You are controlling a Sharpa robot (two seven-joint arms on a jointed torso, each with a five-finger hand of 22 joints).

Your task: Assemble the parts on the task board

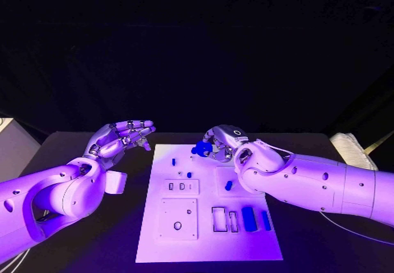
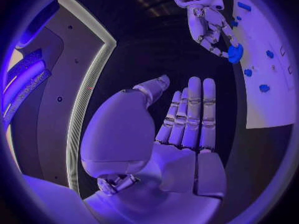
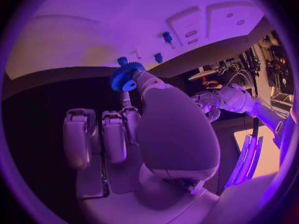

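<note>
Head view: my right hand (image 1: 223, 143) pinches a blue gear (image 1: 202, 149) in its fingers (image 1: 215, 136), above the far edge of the task board (image 1: 209, 250), which lies on the black tabletop (image 1: 90, 244). My left hand (image 1: 122, 139) hovers beside the board's far left corner, fingers released and apart, grasping nothing. Other blue parts (image 1: 249, 218) sit near the board's right side; whether seated or loose, I cannot tell.

Matt white task board (image 1: 205, 239); glossy plastic-looking blue gear (image 1: 201, 149); smooth, metallic robot hand (image 1: 223, 143).
</note>
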